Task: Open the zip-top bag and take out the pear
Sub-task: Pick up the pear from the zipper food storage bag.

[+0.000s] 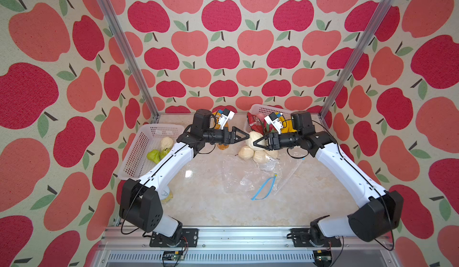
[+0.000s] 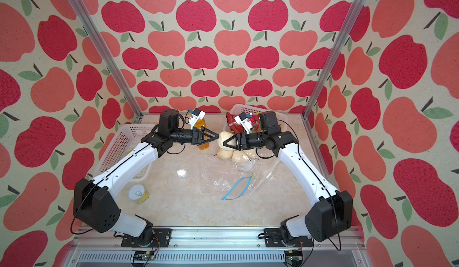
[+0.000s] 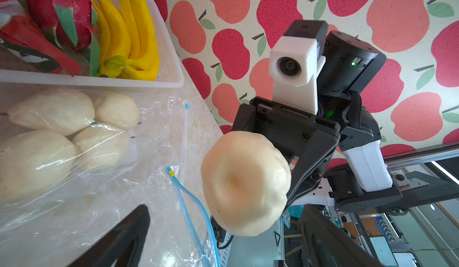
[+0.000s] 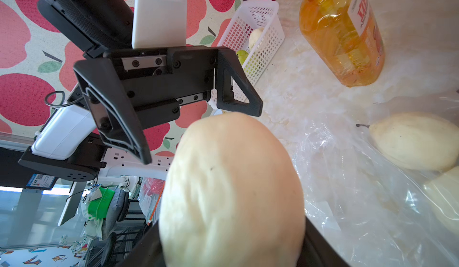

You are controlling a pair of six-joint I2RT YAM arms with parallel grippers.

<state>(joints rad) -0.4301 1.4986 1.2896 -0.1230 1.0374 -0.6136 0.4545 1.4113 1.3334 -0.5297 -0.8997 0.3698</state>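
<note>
My right gripper is shut on a pale pear, holding it in the air above the far middle of the table. The same pear fills the right wrist view between my fingers. My left gripper faces it with its jaws wide open, tips just short of the pear, touching nothing. The clear zip-top bag lies flat on the table, its blue zip strip parted. Several more pale pears lie under the plastic at the bag's far end.
A white basket at the left holds green fruit and a pale one. Another basket at the back holds bananas and red dragon fruit. An orange juice bottle lies behind my left gripper. A tin can stands under the left arm.
</note>
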